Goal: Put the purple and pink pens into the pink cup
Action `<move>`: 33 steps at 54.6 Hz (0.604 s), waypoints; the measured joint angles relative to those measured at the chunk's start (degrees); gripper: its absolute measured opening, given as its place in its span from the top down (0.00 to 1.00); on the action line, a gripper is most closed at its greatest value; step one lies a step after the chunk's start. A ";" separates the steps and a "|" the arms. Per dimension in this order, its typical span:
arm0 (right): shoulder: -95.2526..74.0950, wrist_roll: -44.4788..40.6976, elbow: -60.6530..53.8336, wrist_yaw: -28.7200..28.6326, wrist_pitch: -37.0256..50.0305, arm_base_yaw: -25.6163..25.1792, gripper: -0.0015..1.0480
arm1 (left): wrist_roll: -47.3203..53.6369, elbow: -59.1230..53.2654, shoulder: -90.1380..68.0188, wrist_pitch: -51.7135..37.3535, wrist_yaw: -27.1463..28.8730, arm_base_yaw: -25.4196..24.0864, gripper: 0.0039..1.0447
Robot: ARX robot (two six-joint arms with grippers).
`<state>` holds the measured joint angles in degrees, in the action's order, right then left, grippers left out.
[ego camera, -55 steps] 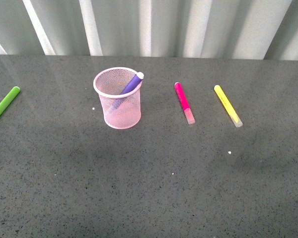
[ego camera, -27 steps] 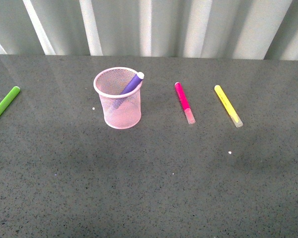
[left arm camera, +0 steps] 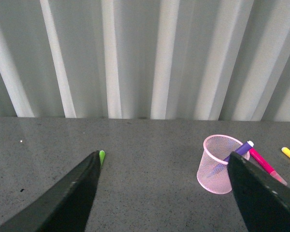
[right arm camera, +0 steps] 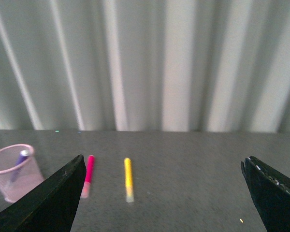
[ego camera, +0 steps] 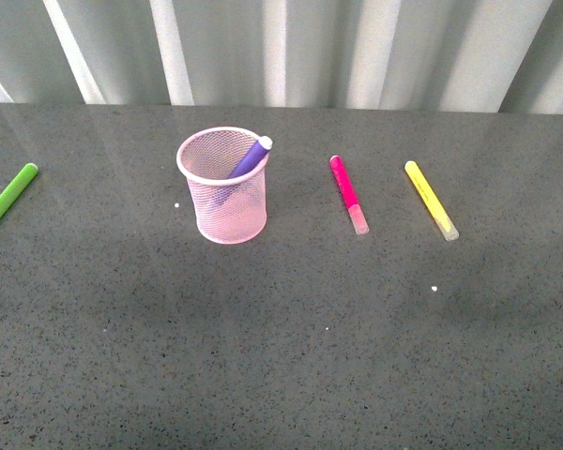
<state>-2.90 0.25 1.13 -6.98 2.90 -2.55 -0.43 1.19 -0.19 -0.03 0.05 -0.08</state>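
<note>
Front cam angled down, wrist cams low, face wall point(left arm camera: 135, 58), all show pink cup point(ego camera: 223, 187)

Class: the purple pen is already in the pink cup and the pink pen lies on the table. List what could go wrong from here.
1. The pink pen lies flat near the yellow pen; the open right tool might grab or nudge the wrong one.
2. The purple pen leans on the rim of the pink cup, so the incoming pen may strike it.
3. The mesh cup stands free and could tip if bumped.
</note>
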 joint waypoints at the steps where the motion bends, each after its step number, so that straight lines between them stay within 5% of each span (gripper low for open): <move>1: -3.63 -0.28 0.31 -3.85 4.13 -1.92 0.07 | 0.00 0.00 0.00 0.00 -0.02 0.00 0.19; 6: -20.39 -0.44 4.37 -5.51 19.98 -6.32 0.07 | 0.04 0.00 0.00 0.00 -0.09 0.00 0.04; 8: -33.35 0.31 9.62 -3.58 29.92 -7.82 0.07 | 0.07 0.00 -0.04 0.00 -0.04 0.00 0.07; 12: -48.39 1.44 17.97 -1.25 36.17 -7.91 0.07 | 0.11 0.00 0.02 0.00 -0.02 0.00 0.06; 33: -109.42 8.92 66.55 9.42 5.16 -0.68 0.07 | 0.13 0.00 0.07 0.00 -0.04 0.00 0.06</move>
<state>-112.31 9.17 67.68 2.44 8.05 -3.22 -0.30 1.19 -0.12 -0.03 0.01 -0.08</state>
